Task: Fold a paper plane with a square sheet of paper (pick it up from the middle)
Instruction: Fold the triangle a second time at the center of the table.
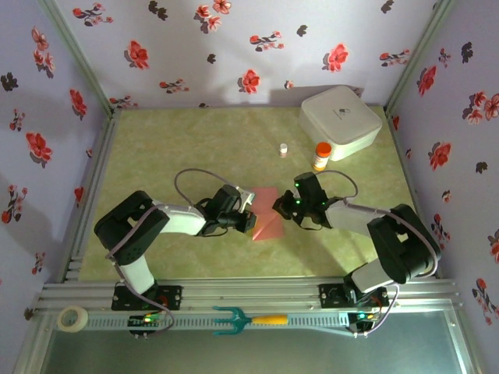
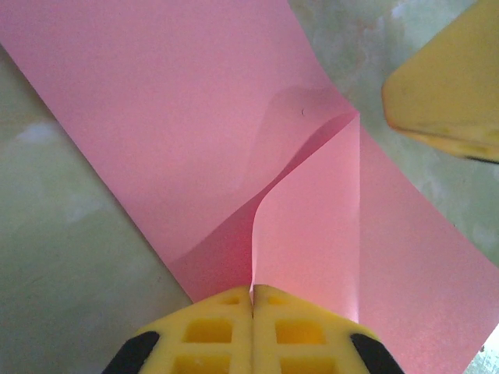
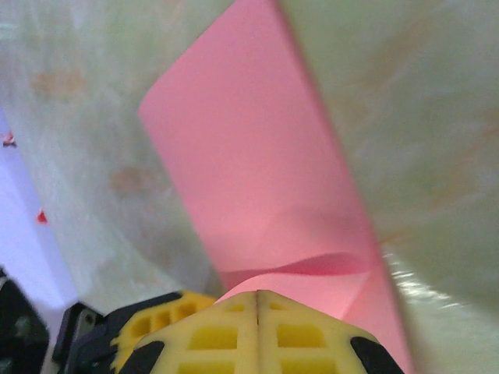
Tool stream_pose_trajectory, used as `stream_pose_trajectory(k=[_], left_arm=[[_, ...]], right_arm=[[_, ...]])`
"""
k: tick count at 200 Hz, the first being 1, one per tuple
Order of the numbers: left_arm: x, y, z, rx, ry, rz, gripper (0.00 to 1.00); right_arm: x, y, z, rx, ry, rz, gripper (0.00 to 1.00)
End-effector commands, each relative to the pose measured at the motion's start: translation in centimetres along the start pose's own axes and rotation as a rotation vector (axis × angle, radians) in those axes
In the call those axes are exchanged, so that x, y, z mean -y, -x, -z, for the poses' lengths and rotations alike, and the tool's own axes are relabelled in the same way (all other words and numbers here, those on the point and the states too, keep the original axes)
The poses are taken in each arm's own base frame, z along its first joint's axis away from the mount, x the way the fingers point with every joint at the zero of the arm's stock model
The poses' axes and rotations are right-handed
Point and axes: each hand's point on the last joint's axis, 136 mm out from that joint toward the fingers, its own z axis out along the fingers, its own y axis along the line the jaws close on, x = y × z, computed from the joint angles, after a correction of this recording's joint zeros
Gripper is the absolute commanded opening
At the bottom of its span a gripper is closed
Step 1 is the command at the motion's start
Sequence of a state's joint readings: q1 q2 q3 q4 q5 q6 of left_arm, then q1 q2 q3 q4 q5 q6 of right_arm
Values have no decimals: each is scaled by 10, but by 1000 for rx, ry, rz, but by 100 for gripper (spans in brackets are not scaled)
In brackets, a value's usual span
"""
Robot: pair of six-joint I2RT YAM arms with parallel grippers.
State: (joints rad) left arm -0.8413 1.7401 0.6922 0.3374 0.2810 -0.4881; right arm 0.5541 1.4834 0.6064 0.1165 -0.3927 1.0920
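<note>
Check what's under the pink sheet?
The square sheet of paper lies on the green table, and mottled tabletop shows all round it. Under the flap pinched up by the left gripper there is more pink paper. Anything beneath the flat part is covered.

The left arm [image 1: 168, 222] and the right arm [image 1: 366, 220] are each built of smooth white tubular shells joined by bulky, rounded black joint housings. Each rises from a black base block, one at lower left [image 1: 144, 300] and one at lower right [image 1: 355, 298] of the frame, with a small green light [image 1: 146, 319] glowing beside it. A thin grey cable [image 1: 183, 175] arcs free of each arm's far end. The left pincer [image 2: 252, 290] and the right pincer [image 3: 257, 294] have chunky yellow plastic fingers [image 2: 210, 331] moulded with square pockets and black patches at their outer corners.
</note>
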Motion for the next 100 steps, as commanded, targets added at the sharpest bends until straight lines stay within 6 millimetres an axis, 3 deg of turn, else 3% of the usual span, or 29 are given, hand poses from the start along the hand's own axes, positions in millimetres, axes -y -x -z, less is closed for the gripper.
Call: stream_pose_trajectory(k=[1,51,100], left_arm=[[-10,-17,-4,-65,27,5,0],[-10,-17,-4,-66,27,5,0],[-7,-14,-1,-58,21,0,0]], right_arm=[[-5,-15,-7,-48,-16,34,5],[7,-23,-24,-73,-64,25,3],[51,-32,-27,-82,-178,-9,1]])
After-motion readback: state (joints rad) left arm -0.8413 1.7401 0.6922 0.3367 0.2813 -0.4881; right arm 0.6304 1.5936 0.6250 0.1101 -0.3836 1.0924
